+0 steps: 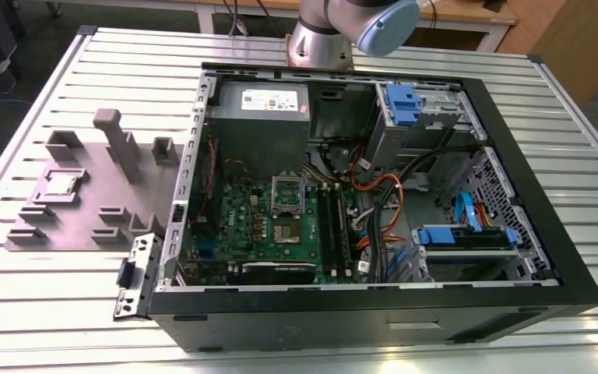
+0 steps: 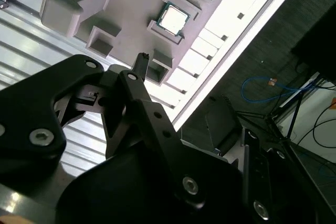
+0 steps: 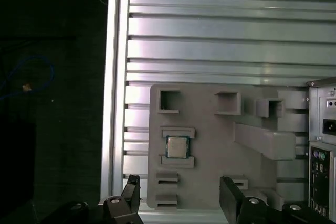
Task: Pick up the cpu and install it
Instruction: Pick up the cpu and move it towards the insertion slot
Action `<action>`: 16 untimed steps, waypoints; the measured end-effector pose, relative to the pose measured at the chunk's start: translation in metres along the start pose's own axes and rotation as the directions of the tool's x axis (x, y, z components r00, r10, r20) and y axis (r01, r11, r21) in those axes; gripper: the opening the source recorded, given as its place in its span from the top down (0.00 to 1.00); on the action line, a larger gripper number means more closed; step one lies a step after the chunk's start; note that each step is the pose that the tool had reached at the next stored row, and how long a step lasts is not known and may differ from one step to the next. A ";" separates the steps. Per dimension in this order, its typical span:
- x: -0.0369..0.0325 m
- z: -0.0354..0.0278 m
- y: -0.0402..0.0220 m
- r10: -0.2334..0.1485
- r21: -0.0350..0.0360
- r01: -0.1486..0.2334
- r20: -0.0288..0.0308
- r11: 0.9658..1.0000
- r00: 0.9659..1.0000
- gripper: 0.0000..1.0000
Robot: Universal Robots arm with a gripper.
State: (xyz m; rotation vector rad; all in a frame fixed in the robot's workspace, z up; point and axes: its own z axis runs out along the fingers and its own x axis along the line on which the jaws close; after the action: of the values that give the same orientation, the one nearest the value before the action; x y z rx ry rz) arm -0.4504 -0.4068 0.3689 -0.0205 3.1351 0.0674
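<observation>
Gripper (image 3: 179,184) is spread wide and empty, hanging over the grey tray (image 3: 210,148); cpu (image 3: 177,147) lies in its seat there, at the exterior view's left of the case (image 1: 361,308)

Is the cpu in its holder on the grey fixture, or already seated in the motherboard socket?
In its holder: the cpu lies flat between two raised lips on the grey fixture, outside the computer case.

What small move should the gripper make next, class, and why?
Probably advance toward the cpu, keeping it centred between the fingers: the gripper is open, empty and well clear of it, and the cpu lies untouched on the grey fixture plate.
</observation>
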 end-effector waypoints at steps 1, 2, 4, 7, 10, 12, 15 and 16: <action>0.0000 0.0000 0.0000 0.000 0.000 0.000 0.000 1.000 1.000 0.29; 0.0000 0.0001 0.0000 0.000 0.000 0.000 0.000 1.000 1.000 0.29; -0.0001 0.0006 0.0000 0.000 0.000 0.000 0.000 1.000 1.000 0.29; 0.0000 0.0039 -0.0002 0.000 0.000 0.000 0.000 1.000 1.000 0.29; 0.0001 0.0092 -0.0004 -0.003 0.000 0.003 0.000 1.000 1.000 0.29; 0.0002 0.0130 -0.0006 -0.020 0.000 0.020 -0.001 1.000 1.000 0.29; 0.0003 0.0183 -0.0008 -0.054 0.000 0.054 -0.002 0.999 0.999 0.29; 0.0003 0.0201 -0.0008 -0.054 0.000 0.054 -0.002 0.999 0.999 0.29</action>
State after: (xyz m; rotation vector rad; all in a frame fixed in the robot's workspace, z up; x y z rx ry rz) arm -0.4506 -0.4068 0.3488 -0.1058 3.1345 0.0677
